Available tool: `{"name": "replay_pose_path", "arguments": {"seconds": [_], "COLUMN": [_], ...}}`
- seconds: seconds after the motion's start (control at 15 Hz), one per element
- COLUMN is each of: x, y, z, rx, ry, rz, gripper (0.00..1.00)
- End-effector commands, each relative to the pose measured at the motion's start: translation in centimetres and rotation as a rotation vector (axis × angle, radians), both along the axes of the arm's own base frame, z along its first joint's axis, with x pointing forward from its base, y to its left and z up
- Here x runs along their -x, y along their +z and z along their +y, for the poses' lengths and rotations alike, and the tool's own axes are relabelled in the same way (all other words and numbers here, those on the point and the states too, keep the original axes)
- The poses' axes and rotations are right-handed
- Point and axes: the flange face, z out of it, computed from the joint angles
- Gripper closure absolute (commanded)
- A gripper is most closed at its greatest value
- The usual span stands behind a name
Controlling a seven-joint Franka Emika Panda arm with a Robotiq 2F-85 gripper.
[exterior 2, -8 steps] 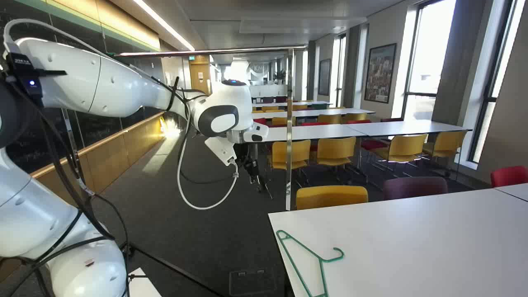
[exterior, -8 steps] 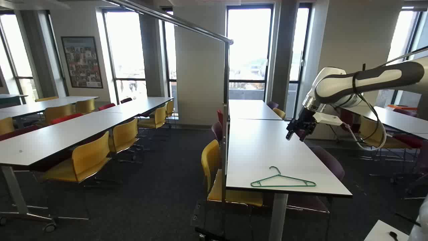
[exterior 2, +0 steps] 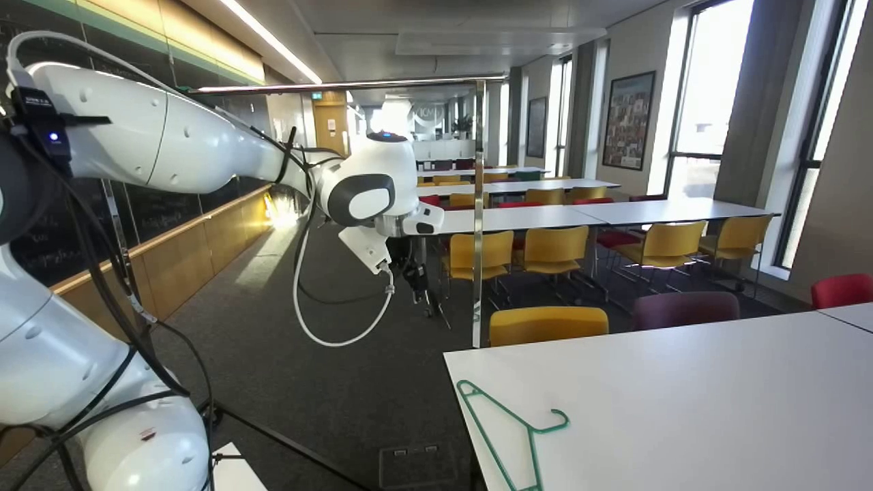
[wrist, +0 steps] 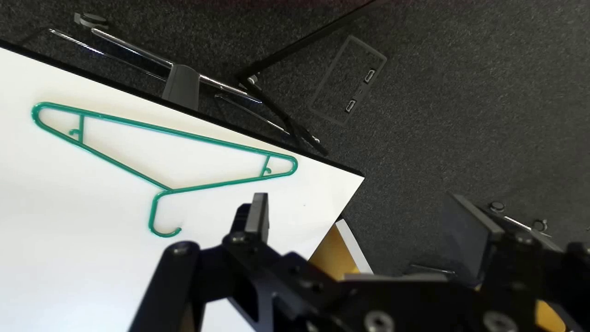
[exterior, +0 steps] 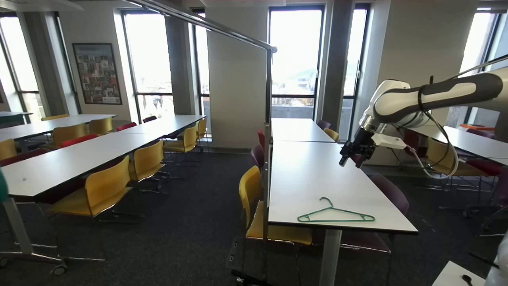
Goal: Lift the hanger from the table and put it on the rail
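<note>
Hovering well apart from the hanger (wrist: 170, 190), the hand (wrist: 362, 210) is held with fingers spread, nothing pinched. No shift of arm (exterior 2: 208, 149) or hanger is noticed against the moment just before; the only change noted is a teal shape (exterior: 2, 187) now cut off by the left edge of an exterior view, too cropped to be named. For the task, nothing is gained by it: the lift is not begun and the rail (exterior 2: 351, 84) is not reached. Approach is judged pending.

The hanger is laid flat on the bench (exterior: 309, 174), straight bar near the short end edge, hook pointed inward. In the wrist view it is framed off to the side of the hand, so a sideways shift plus a descent is likely called for; between them nothing is seen in the way.

Around: a yellow chair (exterior: 250, 190) is tucked at a long side, a purple chair (exterior: 393, 193) at the opposite one; a floor box (wrist: 348, 80) is seen too. The rail is carried high by an upright post (exterior 2: 479, 204) just beside the bench, which could be struck on the way up. A white cable (exterior 2: 334, 345) is left looped below the arm, a possible snag.
</note>
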Motion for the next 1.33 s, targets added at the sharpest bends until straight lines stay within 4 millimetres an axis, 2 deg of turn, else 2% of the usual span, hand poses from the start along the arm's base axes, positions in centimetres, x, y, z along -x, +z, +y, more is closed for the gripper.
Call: {"name": "replay_pose_path", "arguments": {"seconds": [0.0,0.73,0.87,1.13,1.27], "x": [0.0,0.0,0.3,-2.3,-4.2], "y": [0.0,0.0,-0.6,-1.9,-2.9], "z": [0.0,0.0,1.6,4.3,4.7], "rx": [0.000,0.000,0.006,0.029,0.049], "ry": [0.000,0.000,0.012,-0.163,-0.247], "rz": [0.001,0.001,-0.021,-0.133,-0.190], "gripper": [0.00,0.00,0.00,0.00,0.00]}}
